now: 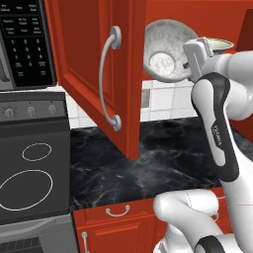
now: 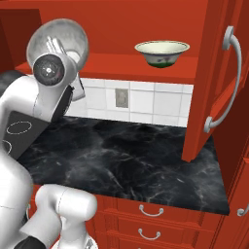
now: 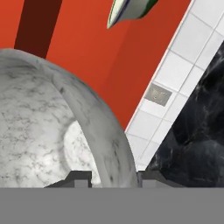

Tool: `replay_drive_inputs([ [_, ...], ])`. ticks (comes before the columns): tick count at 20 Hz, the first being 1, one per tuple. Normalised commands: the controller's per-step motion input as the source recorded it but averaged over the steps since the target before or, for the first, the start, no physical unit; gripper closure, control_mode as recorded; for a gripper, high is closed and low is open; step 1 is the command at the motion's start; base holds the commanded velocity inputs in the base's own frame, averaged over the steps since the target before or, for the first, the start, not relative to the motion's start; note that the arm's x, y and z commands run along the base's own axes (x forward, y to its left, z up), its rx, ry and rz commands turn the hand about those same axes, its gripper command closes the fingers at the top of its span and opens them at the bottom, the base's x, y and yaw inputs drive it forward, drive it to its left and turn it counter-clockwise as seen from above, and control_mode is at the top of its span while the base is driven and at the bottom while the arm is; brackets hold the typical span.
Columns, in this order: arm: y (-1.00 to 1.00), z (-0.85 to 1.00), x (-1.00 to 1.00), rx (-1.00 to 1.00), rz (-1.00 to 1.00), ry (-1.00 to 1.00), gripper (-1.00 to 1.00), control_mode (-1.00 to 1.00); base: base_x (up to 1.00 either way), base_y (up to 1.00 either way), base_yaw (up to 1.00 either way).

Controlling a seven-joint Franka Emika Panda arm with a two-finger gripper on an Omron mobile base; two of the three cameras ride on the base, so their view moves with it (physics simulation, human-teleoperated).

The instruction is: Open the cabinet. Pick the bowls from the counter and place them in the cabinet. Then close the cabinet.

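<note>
Now, from the left base, my gripper [image 1: 190,62] holds the stone bowl [image 1: 165,49] tipped at the open cabinet [image 1: 94,74]. Right base: cream bowl [image 2: 162,52] sits shelved inside. Hand view: fingers [image 3: 78,178] clamp the stone bowl's rim.

The white arm rises from the base, bends at the elbow and reaches up and forward, wrist level at shelf height, its end effector [image 3: 113,177] closed on the rim of the tilted stone bowl [image 1: 165,49], one fingertip [image 3: 78,178] on each side of the wall.
</note>
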Motion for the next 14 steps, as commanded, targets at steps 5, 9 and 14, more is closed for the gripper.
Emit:
replay_drive_inputs([
  [5, 0.00, 0.00, 0.31, 0.00, 0.02, -0.03, 1.00, -1.00, 0.00, 0.00, 0.00],
  [9, 0.00, 0.00, 0.31, 0.00, 0.00, 0.00, 1.00, -1.00, 0.00, 0.00, 0.00],
  [14, 0.00, 0.00, 0.40, 0.00, 0.00, 0.00, 1.00, -1.00, 0.00, 0.00, 0.00],
])
